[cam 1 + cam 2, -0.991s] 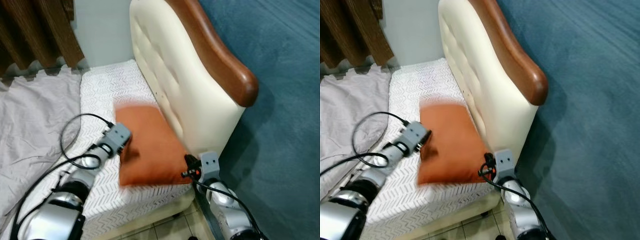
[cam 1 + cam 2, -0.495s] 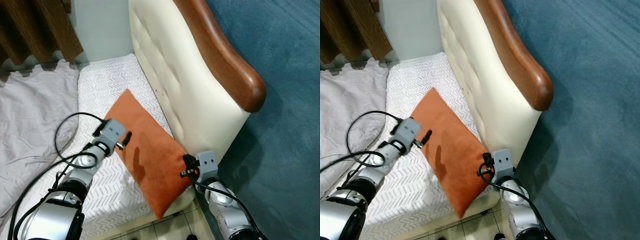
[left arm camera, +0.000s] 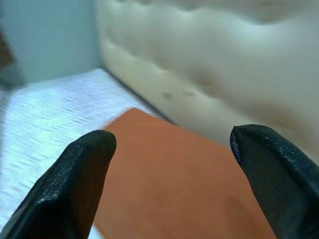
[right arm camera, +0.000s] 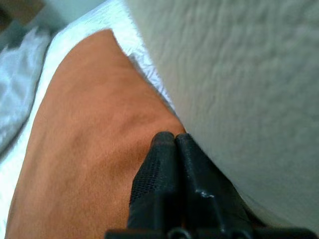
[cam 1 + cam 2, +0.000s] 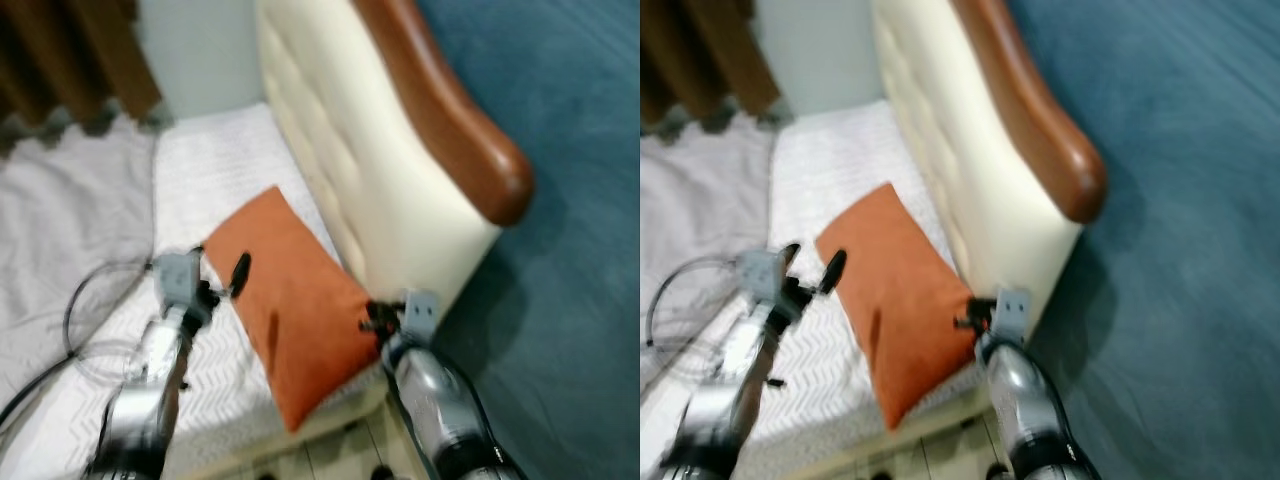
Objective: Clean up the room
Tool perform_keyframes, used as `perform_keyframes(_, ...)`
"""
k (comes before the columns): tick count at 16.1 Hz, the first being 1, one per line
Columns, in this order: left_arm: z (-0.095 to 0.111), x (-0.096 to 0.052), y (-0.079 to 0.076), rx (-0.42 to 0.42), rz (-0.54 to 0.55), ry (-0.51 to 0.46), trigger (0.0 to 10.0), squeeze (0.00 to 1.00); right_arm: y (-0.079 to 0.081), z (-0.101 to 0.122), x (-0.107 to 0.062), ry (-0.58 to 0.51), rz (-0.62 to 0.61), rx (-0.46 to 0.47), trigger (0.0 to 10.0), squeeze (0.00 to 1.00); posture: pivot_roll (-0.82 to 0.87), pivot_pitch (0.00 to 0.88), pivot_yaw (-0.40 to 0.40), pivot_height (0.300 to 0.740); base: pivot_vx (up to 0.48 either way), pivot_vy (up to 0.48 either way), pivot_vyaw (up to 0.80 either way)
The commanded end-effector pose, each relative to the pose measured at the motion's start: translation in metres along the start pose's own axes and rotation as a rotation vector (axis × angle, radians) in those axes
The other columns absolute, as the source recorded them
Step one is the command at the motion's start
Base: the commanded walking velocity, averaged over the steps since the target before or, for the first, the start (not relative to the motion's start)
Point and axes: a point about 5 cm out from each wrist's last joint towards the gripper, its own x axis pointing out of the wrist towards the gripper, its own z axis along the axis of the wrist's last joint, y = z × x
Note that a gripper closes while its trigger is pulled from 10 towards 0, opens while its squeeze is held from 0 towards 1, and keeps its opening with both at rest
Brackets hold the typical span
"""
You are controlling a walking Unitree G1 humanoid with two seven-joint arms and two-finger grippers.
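An orange pillow [image 5: 295,310] lies on the white patterned bedcover [image 5: 215,160], right against the cream tufted headboard [image 5: 400,190]. Its near corner hangs over the bed's edge. My left gripper [image 5: 222,268] stands open just off the pillow's left edge, holding nothing; in the left wrist view its fingertips [image 3: 89,149] are spread wide above the pillow [image 3: 174,179]. My right gripper [image 5: 372,318] is at the pillow's right edge by the headboard. In the right wrist view its fingers [image 4: 169,149] are pressed together, with the tips at the seam between pillow [image 4: 89,149] and headboard.
A crumpled grey blanket [image 5: 60,220] covers the bed's left side. The headboard has a brown wooden rim [image 5: 450,110]. A dark blue surface [image 5: 570,200] lies to the right. Pale floor tiles [image 5: 330,455] show below the bed's edge. The eye views are blurred.
My left gripper has let go of the pillow and risen a little, now open. The pillow has settled flatter on the bed. The camera has shifted and blurred.
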Motion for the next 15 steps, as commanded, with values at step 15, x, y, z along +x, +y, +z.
perform_keyframes(15, -0.034, -0.053, -0.047, 0.082, -0.023, 0.262, 10.0, 0.00, -0.006, 0.045, 0.028, -0.092, -0.132, -0.045, 10.0, 0.00, 0.00, 0.201, -0.010, 0.740, 0.000, 0.000, 0.00)
